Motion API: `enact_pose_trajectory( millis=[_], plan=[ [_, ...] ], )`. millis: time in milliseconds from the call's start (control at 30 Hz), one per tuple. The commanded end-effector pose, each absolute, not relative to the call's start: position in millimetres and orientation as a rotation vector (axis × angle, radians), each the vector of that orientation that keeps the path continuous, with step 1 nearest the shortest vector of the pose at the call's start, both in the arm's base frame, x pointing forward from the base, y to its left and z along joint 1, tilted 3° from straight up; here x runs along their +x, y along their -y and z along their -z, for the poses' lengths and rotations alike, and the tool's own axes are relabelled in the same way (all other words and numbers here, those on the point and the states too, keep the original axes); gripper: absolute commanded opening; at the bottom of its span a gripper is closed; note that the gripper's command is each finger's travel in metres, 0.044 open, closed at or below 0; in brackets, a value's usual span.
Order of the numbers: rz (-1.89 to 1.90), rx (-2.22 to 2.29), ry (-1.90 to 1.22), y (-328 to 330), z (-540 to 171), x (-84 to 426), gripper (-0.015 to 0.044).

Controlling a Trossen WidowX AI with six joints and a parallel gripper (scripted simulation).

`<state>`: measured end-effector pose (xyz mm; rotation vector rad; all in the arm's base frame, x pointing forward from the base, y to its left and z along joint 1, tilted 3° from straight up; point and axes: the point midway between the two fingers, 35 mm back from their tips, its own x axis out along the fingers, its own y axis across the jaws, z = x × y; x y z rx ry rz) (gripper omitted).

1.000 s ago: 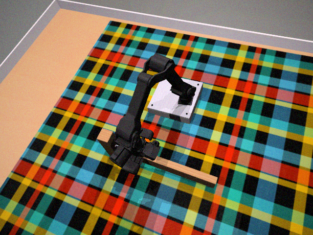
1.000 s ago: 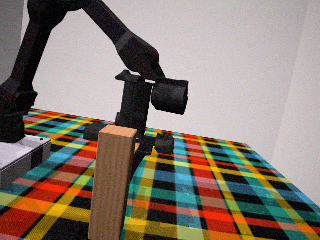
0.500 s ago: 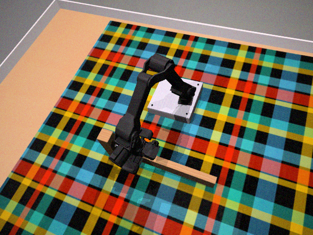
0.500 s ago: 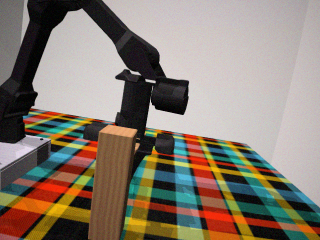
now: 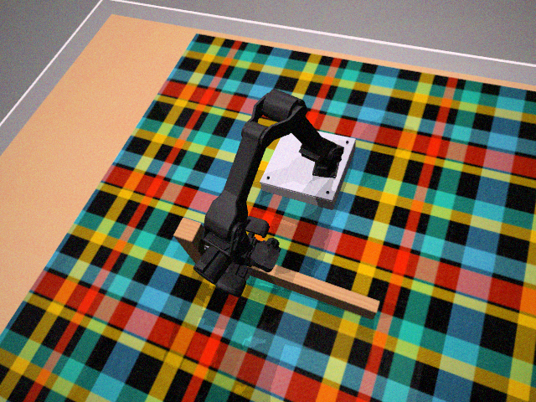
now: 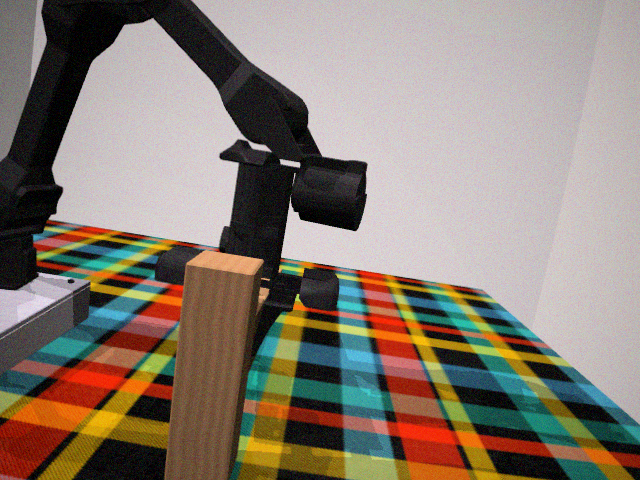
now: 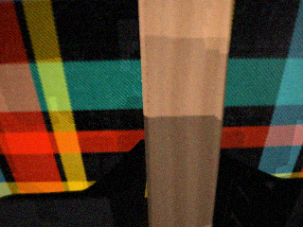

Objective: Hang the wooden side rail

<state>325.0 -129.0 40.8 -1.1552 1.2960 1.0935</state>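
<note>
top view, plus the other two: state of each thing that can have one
end effector: shut on the wooden side rail
wooden side rail: gripped; hooks hidden, so hung or not cannot be told
headboard post: upright; slot and pins not visible
arm: bent, reaching down to the rail

Plaid cloth (image 5: pixel 432 346) (image 6: pixel 465 392) (image 7: pixel 101 85) w/ white base plate (image 5: pixel 287 166) (image 6: pixel 31 304) on tbl (image 5: pixel 82 99)

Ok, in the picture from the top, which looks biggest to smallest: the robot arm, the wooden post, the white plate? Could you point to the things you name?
1. Robot arm (image 5: pixel 242 182)
2. White plate (image 5: pixel 290 172)
3. Wooden post (image 5: pixel 188 229), partly hidden behind the arm
</note>
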Motion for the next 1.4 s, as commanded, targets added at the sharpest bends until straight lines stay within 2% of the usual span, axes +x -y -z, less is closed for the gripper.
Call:
enact_pose_trajectory(
  millis=[0,1367],
  plan=[
    [-1.088,-1.163,-1.291,131.5,-42.0,326.2,0.0000],
    [-1.088,-1.163,-1.292,135.1,-43.8,325.7,0.0000]
  ],
)
